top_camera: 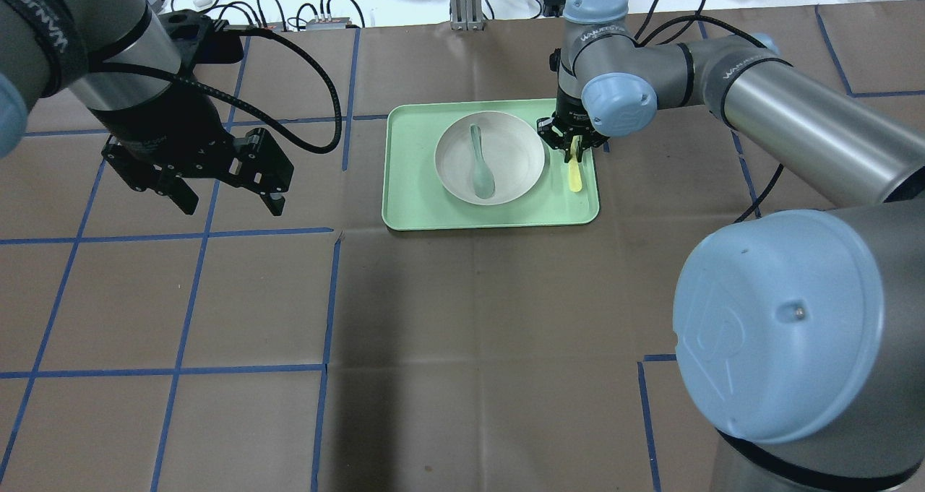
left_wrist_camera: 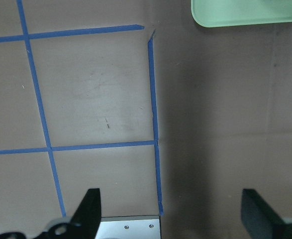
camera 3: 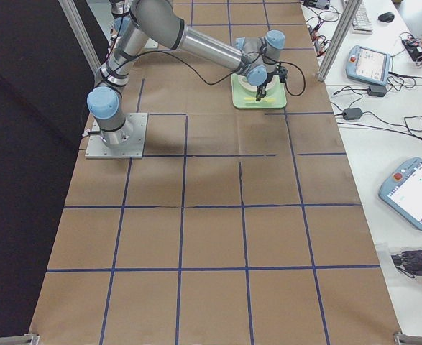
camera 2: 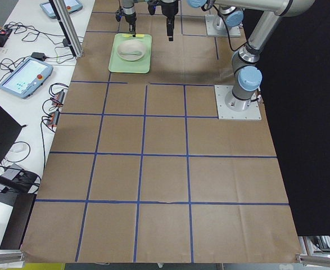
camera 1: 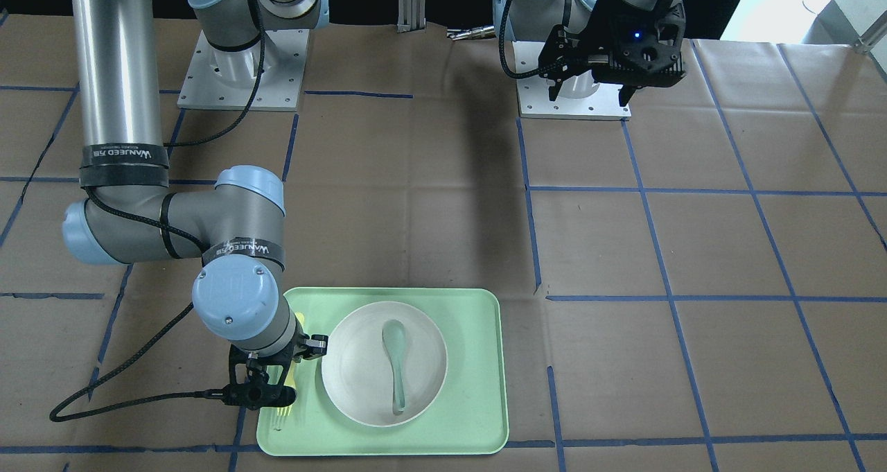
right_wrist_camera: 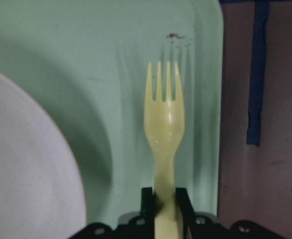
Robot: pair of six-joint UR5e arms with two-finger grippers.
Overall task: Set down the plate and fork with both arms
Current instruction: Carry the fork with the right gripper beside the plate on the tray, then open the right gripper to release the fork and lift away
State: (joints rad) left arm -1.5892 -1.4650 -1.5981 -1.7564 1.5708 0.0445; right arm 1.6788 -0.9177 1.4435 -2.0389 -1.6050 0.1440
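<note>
Brown paper gridded with blue tape covers the desk (top_camera: 462, 318), and most of it lies bare on every side of the mint-green tray (top_camera: 405, 214), which sits toward the far, operators' edge. An off-white plate (top_camera: 517, 152) rests in the middle of the tray with a grey-green spoon (top_camera: 482, 167) lying in it. Between the plate's rim and the tray's raised right edge only a narrow strip of tray floor is open, and the pale-yellow fork (right_wrist_camera: 164, 117) is in that strip, running along the edge, tines toward the far corner. Whether it touches the floor cannot be told.

The right arm reaches in from the robot's right, forearm stretched long and low, wrist bent straight down over the strip. Its right hand (right_wrist_camera: 164, 199) is clamped on the fork's handle, fingers pinching it from both sides, just beside the plate and the tray wall.

The left hand (top_camera: 231, 204) hangs above bare paper, well apart from the tray, fingers (left_wrist_camera: 88, 209) spread wide with nothing between them. One tray corner (left_wrist_camera: 245, 12) shows at the top of its wrist view.
</note>
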